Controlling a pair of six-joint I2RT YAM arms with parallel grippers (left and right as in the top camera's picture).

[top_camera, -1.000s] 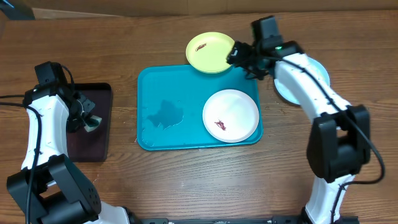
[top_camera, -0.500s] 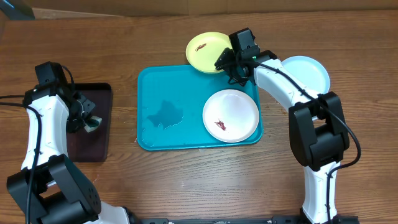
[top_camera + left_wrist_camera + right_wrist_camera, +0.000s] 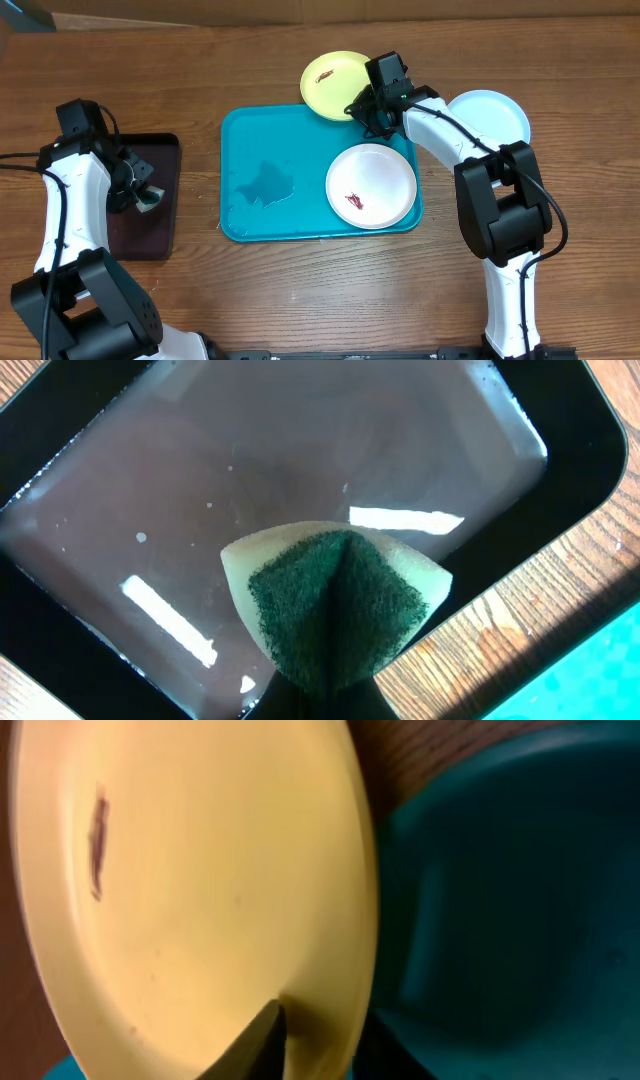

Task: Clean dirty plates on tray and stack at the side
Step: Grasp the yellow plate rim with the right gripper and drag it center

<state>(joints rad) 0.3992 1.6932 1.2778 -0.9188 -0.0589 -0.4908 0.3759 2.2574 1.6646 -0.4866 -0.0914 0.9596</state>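
Yellow-green plate (image 3: 335, 82) sits at the far edge of the turquoise tray (image 3: 300, 140). Its near rim overlaps the tray's rim and most of it lies over the table (image 3: 300, 290). A dark reddish smear (image 3: 97, 832) shows on its upper face. Whether the plate rests or is lifted cannot be told.

Right gripper (image 3: 372, 102) pinches this plate at its right-hand rim. In the right wrist view one finger (image 3: 262, 1038) lies on the plate's upper face at the edge.

White plate (image 3: 371, 185) lies flat in the tray's right half, a smear near its middle. Mint-blue plate (image 3: 495, 112) lies on the table to the right of the tray, partly hidden by the right arm. A wet patch (image 3: 265, 185) marks the tray's left half.

Left gripper (image 3: 143, 197) is at the left, over the black tray (image 3: 300, 460), which holds a film of liquid. It holds a folded sponge (image 3: 335, 605), green scouring face showing.
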